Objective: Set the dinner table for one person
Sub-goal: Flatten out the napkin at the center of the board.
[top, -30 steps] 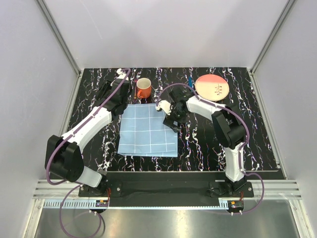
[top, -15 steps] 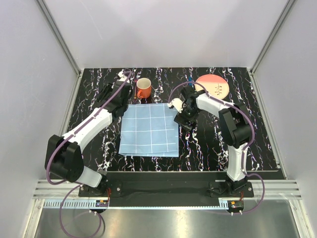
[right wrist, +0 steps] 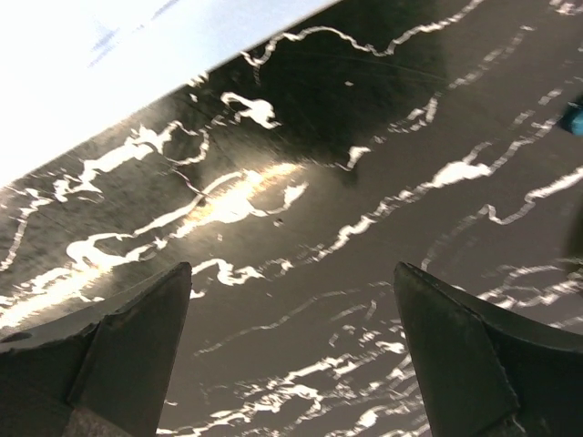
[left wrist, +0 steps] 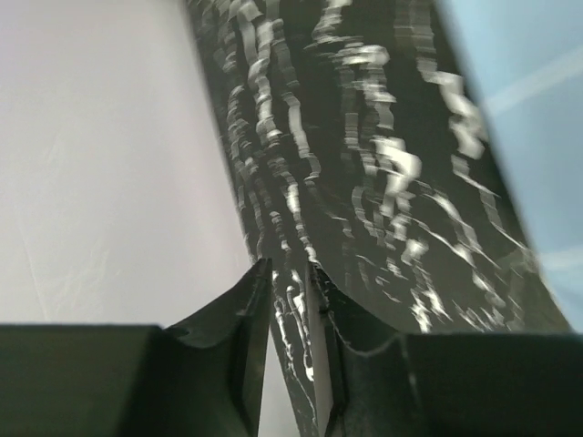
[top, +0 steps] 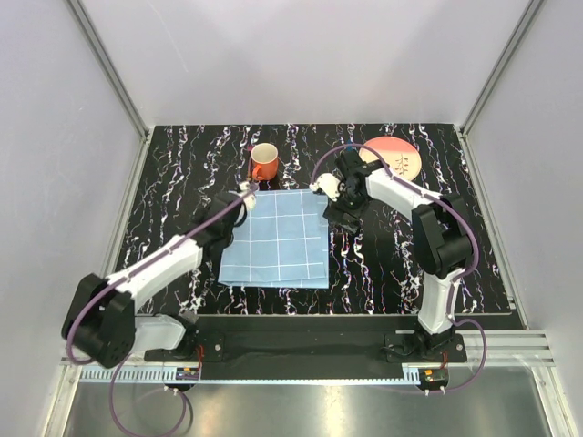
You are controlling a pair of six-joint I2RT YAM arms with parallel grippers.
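Overhead view: the dinner table, a black marble-streaked counter (top: 182, 173), fills the enclosure floor. A light-blue checked mat (top: 278, 237) lies flat at its near middle. An orange mug (top: 264, 162) stands just beyond the mat's far edge, and a pink plate (top: 392, 157) sits well off toward the far right. In the last second the left fingers (top: 241, 196) have drawn back from beside the mug to the mat's far-left corner. The right fingers (top: 335, 211) have left the mat and now hang just off its far-right corner.

Left wrist view: the left fingers (left wrist: 290, 273) have narrowed to a thin slit and hold nothing. Streaked counter lies below, with the mat's edge (left wrist: 528, 91) at the right.

Right wrist view: the right fingers (right wrist: 291, 273) are spread wide and empty above bare counter, with the mat (right wrist: 109, 55) at the upper left.

The mat looks placed. The plate and mug are not yet on it.
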